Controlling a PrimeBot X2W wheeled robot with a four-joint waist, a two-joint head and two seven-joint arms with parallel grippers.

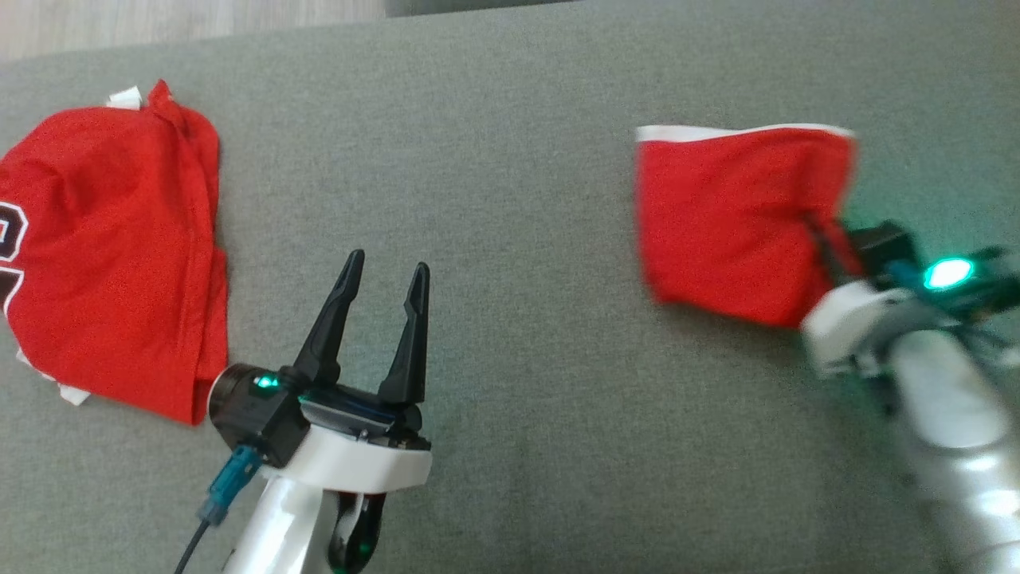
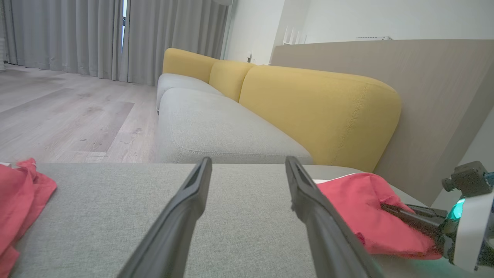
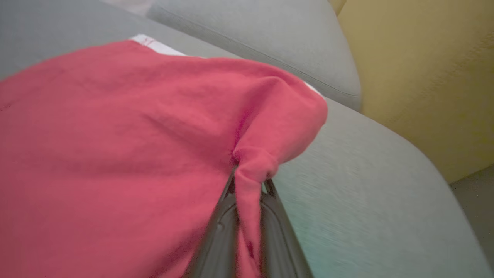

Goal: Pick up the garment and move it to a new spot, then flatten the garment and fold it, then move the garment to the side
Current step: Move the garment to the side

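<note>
Now | right tool (image 3: pixel 250 179) pinching red garment (image 1: pixel 717 215) | left tool (image 1: pixel 389 261) spread wide

Ahead of you: grey fabric surface (image 1: pixel 518 159), evenly lit. Beyond it in left wrist view, sofa (image 2: pixel 216 127), grey seat, yellow backs (image 2: pixel 320 112). Pale wood floor (image 2: pixel 58 112) to its left. Grey curtains (image 2: pixel 77 34) drawn, daylight sliver between. Beige panel (image 2: pixel 436 85) behind sofa, white wall (image 2: pixel 347 19) above.

Head camera looks steeply down on the grey cushion (image 1: pixel 518 159); both wrist cameras sit low over it, sharing the red garment (image 2: pixel 359 208).
</note>
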